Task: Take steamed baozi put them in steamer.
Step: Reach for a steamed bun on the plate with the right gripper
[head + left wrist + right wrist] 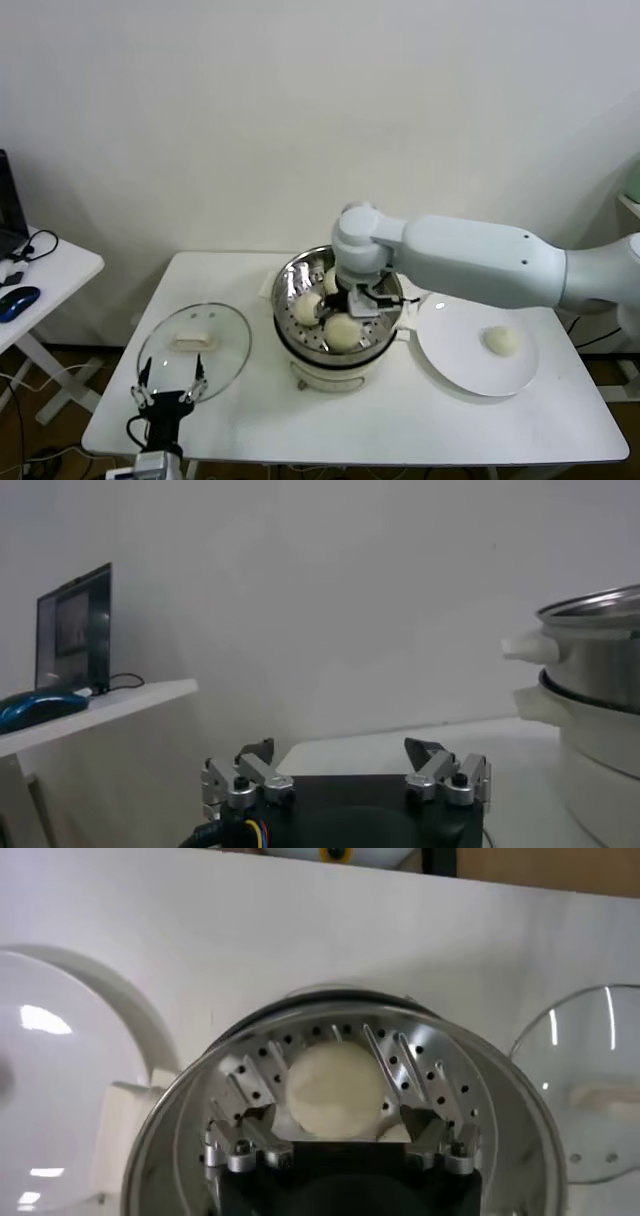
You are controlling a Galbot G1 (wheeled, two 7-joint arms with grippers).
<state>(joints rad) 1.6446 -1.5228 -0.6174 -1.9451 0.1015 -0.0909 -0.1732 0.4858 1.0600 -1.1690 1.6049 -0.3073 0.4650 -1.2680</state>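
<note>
The steamer (287,283) stands mid-table on its cream pot base. Three baozi lie in it: one at the left (307,307), one at the front (343,333), and one at the back (330,279) partly hidden by my arm. A fourth baozi (500,341) lies on the white plate (455,355). My right gripper (352,300) hangs inside the basket, open. In the right wrist view its gripper (335,1116) stands just over a baozi (334,1086) on the perforated bottom (440,1063), with a gap on each side. My left gripper (170,392) is parked, open and empty, at the table's front left.
The flat glass lid (195,345) lies on the table left of the steamer, just beyond my left gripper (343,752). A side table with a laptop (72,625) and a blue mouse (18,301) stands at far left. The steamer's side (595,645) shows in the left wrist view.
</note>
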